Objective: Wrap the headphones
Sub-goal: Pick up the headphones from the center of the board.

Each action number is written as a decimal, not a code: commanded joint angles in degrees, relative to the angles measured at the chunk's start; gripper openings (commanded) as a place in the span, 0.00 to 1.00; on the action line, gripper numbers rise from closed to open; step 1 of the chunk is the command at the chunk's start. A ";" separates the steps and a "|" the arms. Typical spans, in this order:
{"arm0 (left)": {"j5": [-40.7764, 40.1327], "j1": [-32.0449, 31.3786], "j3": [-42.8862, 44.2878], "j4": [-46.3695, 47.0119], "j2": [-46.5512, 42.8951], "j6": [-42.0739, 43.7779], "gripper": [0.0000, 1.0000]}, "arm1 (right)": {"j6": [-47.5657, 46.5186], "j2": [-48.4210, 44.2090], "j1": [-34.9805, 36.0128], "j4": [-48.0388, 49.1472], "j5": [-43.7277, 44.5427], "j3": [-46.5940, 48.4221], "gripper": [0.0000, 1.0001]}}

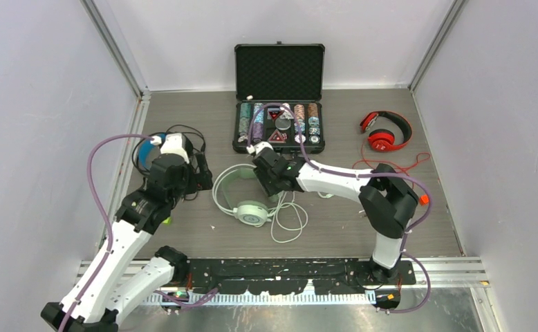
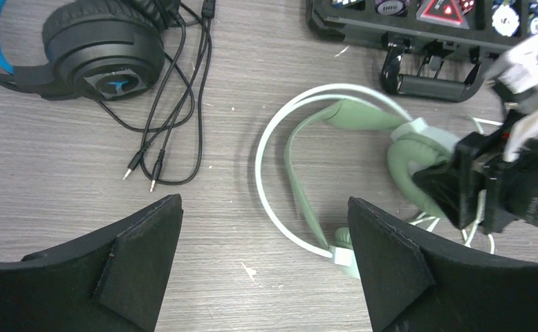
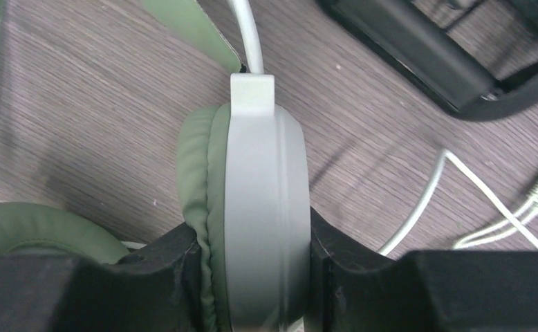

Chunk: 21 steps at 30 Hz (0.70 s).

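Mint-green headphones (image 1: 252, 213) lie on the table (image 1: 404, 228), one ear cup (image 3: 252, 180) pinched edge-on in the right gripper (image 3: 252, 252) — soft cushion against one finger, smooth hard shell against the other. The second cup (image 3: 38, 232) rests just beside that gripper on the cushion side, and the white cable (image 3: 425, 200) trails loose from the shell side. The left gripper (image 2: 266, 228) hangs spread and empty, the headband (image 2: 363, 114) lying ahead of its fingers. Likely light, with a thin springy band — the shell may slip, so grip the cup firmly; take the limp cable close to its cup.
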 commanded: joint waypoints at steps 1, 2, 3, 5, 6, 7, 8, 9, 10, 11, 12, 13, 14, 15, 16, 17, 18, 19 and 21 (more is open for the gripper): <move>1.52 0.40 1.78 -1.32 3.47 -2.84 0.91 | 0.36 -9.82 0.08 5.00 6.68 -1.81 0.37; 2.19 0.40 2.77 -1.57 4.57 -3.16 0.91 | 0.20 -11.57 0.09 5.82 6.15 -2.56 0.36; 3.10 0.40 3.64 -1.67 5.64 -3.32 0.91 | 0.02 -13.94 0.04 6.99 5.45 -3.47 0.35; 5.36 0.40 5.58 -1.53 8.18 -3.24 0.93 | 0.07 -17.33 0.09 9.04 4.35 -5.34 0.34; 6.46 0.40 6.72 -1.53 9.67 -2.88 0.94 | 0.16 -18.84 0.09 9.76 4.04 -6.04 0.34; 7.46 0.40 7.87 -1.51 11.14 -2.33 0.95 | 0.31 -20.33 0.05 10.41 3.89 -6.81 0.34; 8.03 0.40 9.14 -1.62 12.61 -1.73 0.96 | 0.42 -21.73 0.08 11.25 3.76 -7.55 0.34; 8.53 0.40 10.27 -1.77 14.11 -1.08 0.97 | 0.57 -22.84 0.09 11.60 3.57 -7.90 0.33; 9.72 0.40 11.50 -1.77 16.20 -0.34 0.98 | 0.64 -23.66 0.08 11.69 3.33 -7.99 0.33; 10.50 0.40 12.60 -1.79 17.71 0.87 0.99 | 0.77 -24.21 0.05 11.51 3.06 -7.81 0.33; 12.59 0.40 13.64 -1.72 19.31 2.37 1.00 | 0.93 -24.54 0.07 11.13 2.79 -7.60 0.33; 13.83 0.40 14.54 -1.49 20.76 3.99 1.00 | 1.27 -24.77 0.05 10.64 2.66 -7.30 0.33; 14.63 0.40 15.23 -1.26 22.23 5.48 1.00 | 1.57 -24.93 0.06 10.29 2.64 -7.14 0.32; 14.75 0.40 16.02 -1.25 23.47 6.39 1.00 | 1.77 -25.17 0.03 10.19 2.63 -7.12 0.32; 15.00 0.40 16.70 -1.20 24.57 7.09 1.00 | 2.10 -25.43 0.04 10.29 2.63 -7.31 0.31; 15.13 0.40 17.21 -0.95 25.57 7.60 1.00 | 2.28 -25.69 0.06 10.64 2.63 -7.63 0.31; 15.08 0.40 17.57 -0.72 26.46 7.86 1.00 | 2.47 -26.10 0.06 10.95 2.74 -7.97 0.31; 14.86 0.40 18.14 -0.67 27.39 7.90 1.00 | 2.65 -26.39 0.07 11.26 2.86 -8.33 0.30; 13.98 0.40 18.94 -0.85 28.91 8.06 0.99 | 2.77 -27.26 0.09 11.90 3.13 -9.00 0.30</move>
